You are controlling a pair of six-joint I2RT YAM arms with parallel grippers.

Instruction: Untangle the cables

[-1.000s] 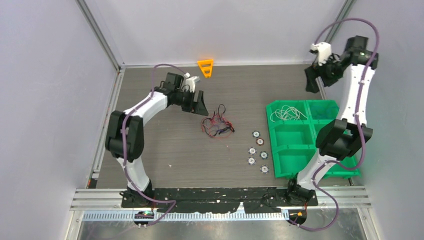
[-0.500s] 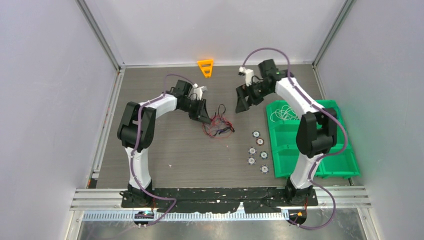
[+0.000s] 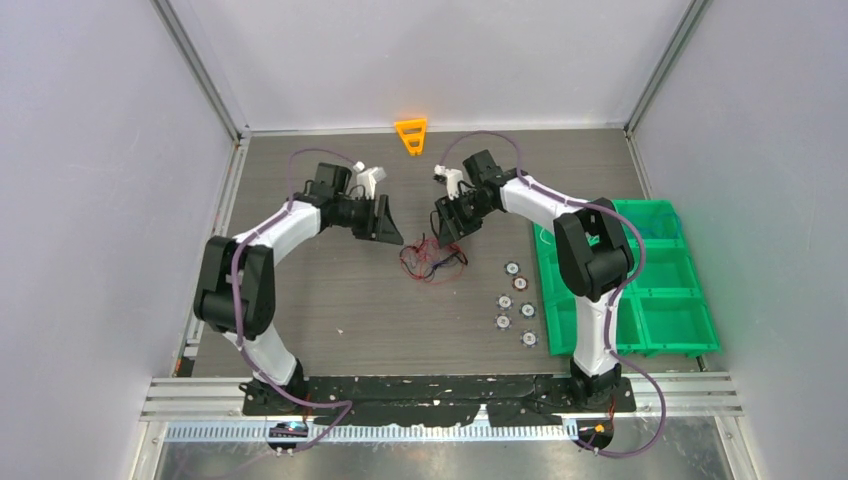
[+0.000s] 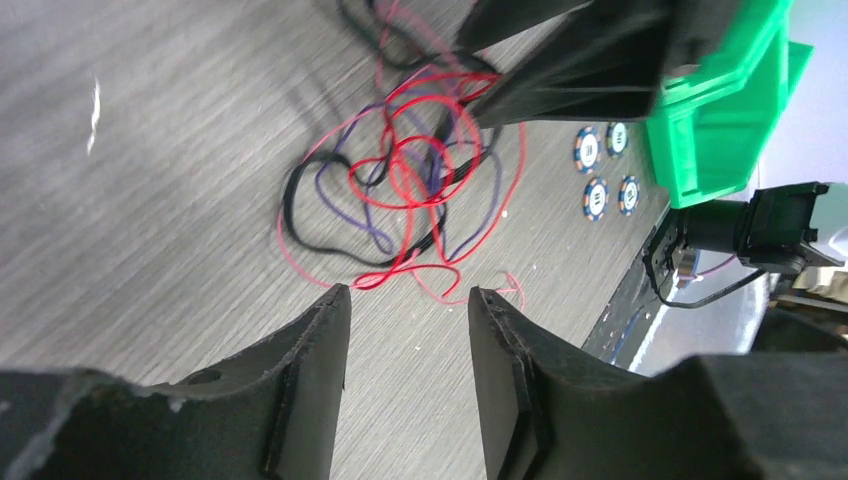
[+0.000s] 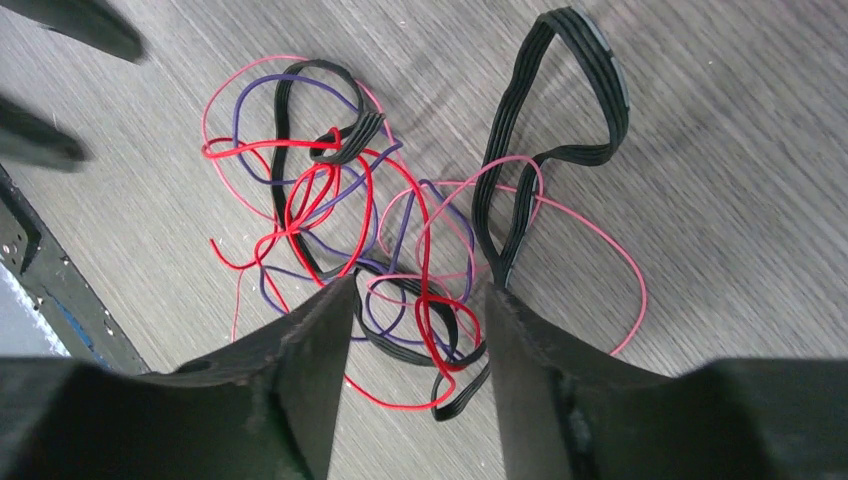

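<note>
The cables (image 3: 430,258) lie as a loose tangle of red, purple, pink and black strands on the table's middle. My left gripper (image 3: 388,228) hovers just left of the tangle. In the left wrist view it (image 4: 408,295) is open with only bare table between its fingers, and the cables (image 4: 410,170) lie ahead of its tips. My right gripper (image 3: 447,225) is over the tangle's upper right edge. In the right wrist view it (image 5: 420,288) is open, its fingers straddling red, purple and black strands of the cables (image 5: 400,220) without pinching them.
A green compartment bin (image 3: 665,290) stands at the right, partly under the right arm. Several poker chips (image 3: 515,300) lie between the tangle and the bin. An orange triangular piece (image 3: 411,134) sits by the back wall.
The right arm swung from the far right corner to the tangle, its jaws narrowing on the way. The left gripper went to the tangle's edge, then drew back a little.
</note>
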